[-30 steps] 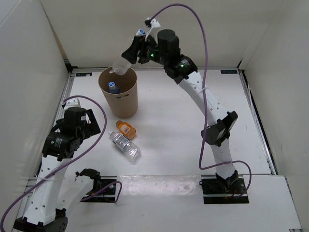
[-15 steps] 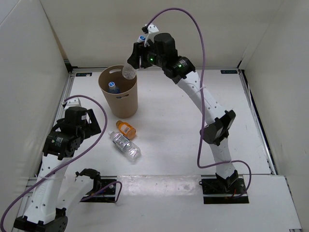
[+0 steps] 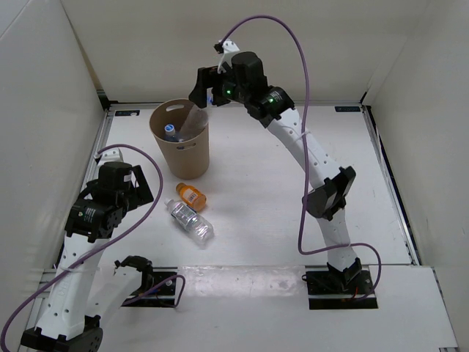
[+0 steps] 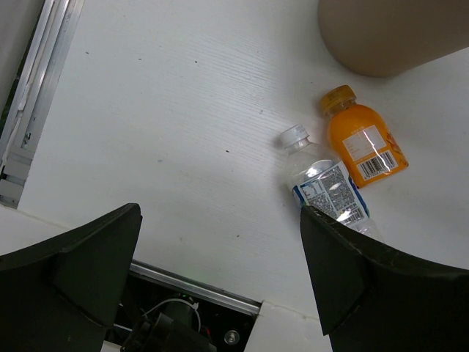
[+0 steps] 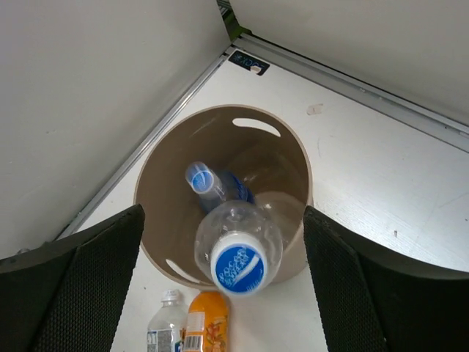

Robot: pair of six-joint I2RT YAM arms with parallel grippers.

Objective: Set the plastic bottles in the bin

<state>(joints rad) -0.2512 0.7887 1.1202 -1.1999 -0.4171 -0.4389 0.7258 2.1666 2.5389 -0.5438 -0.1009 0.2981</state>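
As jaws gape, bin holds bottle.

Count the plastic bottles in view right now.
4. One blue-capped clear bottle sits inside the round tan bin; a second clear bottle leans in its mouth; a small orange bottle and a clear labelled bottle lie on the table. The bin could hide more.

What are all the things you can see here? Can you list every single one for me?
bin: one, tan, far left of the table
blue-capped bottle: one, clear, inside the bin
second blue-capped bottle: one, clear, at the bin's mouth, ungripped
orange bottle: one, white label, lying before the bin
white-capped bottle: one, clear, lying beside the orange one
table: one, white
purple cables: two, one per arm
left end effector: black, open, left of the lying bottles
right end effector: black, open, above the bin
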